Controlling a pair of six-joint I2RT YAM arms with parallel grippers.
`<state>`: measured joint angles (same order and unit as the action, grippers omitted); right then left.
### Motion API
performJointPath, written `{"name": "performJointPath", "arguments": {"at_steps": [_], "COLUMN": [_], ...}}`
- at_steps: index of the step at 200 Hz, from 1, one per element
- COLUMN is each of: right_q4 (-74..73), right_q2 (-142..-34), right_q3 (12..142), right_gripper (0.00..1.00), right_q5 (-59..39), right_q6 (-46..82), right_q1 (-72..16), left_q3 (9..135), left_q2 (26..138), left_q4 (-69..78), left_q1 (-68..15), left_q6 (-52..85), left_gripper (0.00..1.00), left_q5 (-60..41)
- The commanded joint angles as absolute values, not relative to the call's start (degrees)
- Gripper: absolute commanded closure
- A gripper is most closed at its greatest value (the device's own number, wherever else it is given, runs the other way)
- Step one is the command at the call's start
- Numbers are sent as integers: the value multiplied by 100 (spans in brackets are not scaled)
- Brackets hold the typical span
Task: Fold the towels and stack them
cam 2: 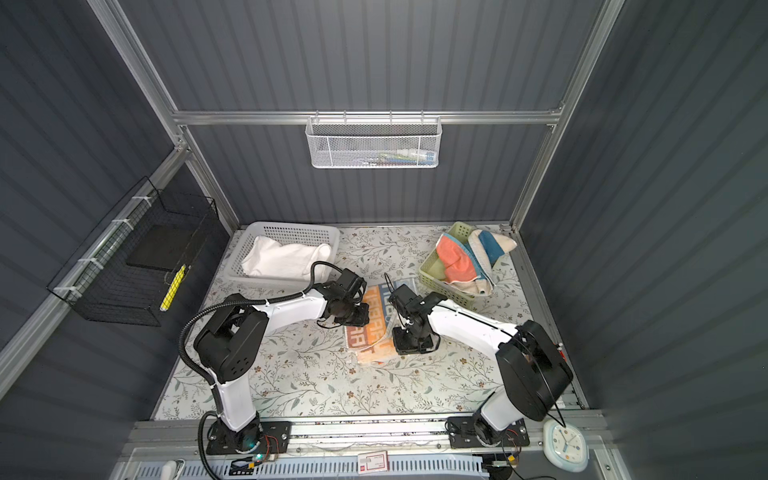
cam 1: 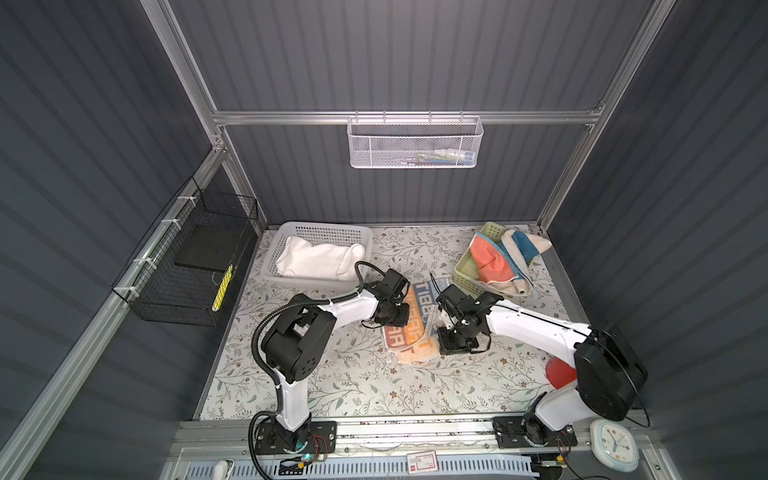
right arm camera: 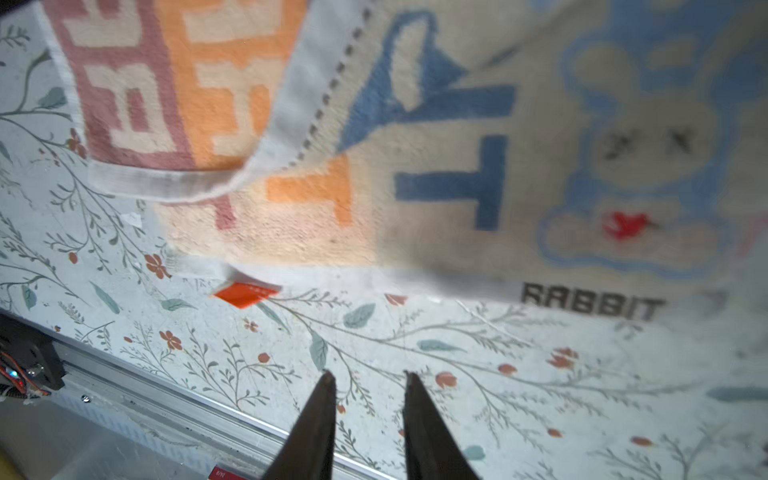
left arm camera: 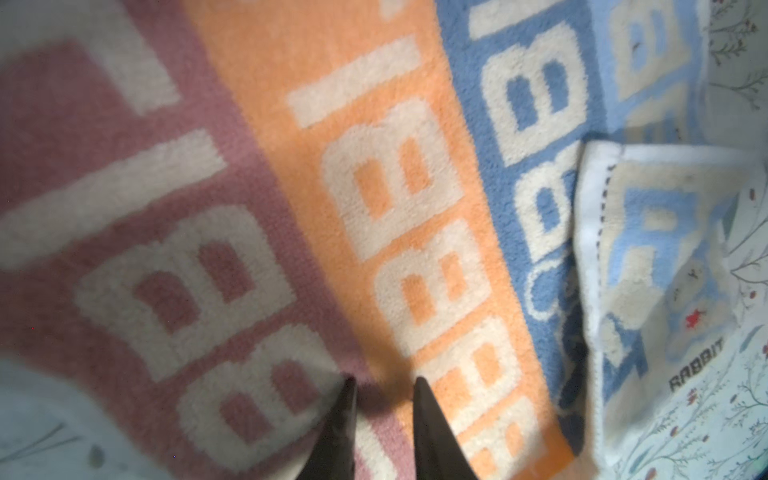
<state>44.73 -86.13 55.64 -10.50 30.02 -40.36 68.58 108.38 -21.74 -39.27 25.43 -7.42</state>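
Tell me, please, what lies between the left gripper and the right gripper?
The orange-blue lettered towel, partly folded, lies between the left gripper and the right gripper; both top views show it.

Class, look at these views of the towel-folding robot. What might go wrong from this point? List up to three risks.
1. The lettered towel lies with one flap skewed across it; folding on may leave it crooked.
2. The right gripper, jaws apart, sits over bare table covering short of the towel's edge; closing there may miss.
3. The coral towel and cream-blue towel overlap across the rim of the green basket; pulling one may drag both.
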Motion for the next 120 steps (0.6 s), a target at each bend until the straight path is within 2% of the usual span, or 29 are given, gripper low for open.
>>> {"name": "performJointPath", "arguments": {"at_steps": [1, 27, 53, 68, 94, 120], "right_q4": [4632, 4298, 3486, 3346, 3362, 3505], "right_q2": [-8434, -8925, -9754, -10310, -10917, -11056], "right_q3": [5847, 6560, 7045, 7435, 7876, 7717], "right_gripper": [65, 66, 78, 82, 83, 84], "right_q5": [-638, -678, -1198, -1389, -1412, -1282], "right_q6": [3143, 2792, 2593, 2532, 2430, 2467], "right_q1": [-4043, -4034, -3891, -3810, -3807, -3807], "left_q3": [7144, 7255, 7237, 7212, 7130, 7098], "left_q2": [11041, 11156, 11229, 11256, 11207, 11171], "left_q4": [-2556, -2558, -2423, -2384, -2350, -2413], "left_q1": [-3872, -3868, -3869, -3860, -3850, -3799], "left_q6": [2212, 2181, 2310, 2387, 2443, 2428], "left_gripper": [74, 74, 74, 74, 74, 74], "left_q5": [-643, -718, -891, -952, -906, -846]}}
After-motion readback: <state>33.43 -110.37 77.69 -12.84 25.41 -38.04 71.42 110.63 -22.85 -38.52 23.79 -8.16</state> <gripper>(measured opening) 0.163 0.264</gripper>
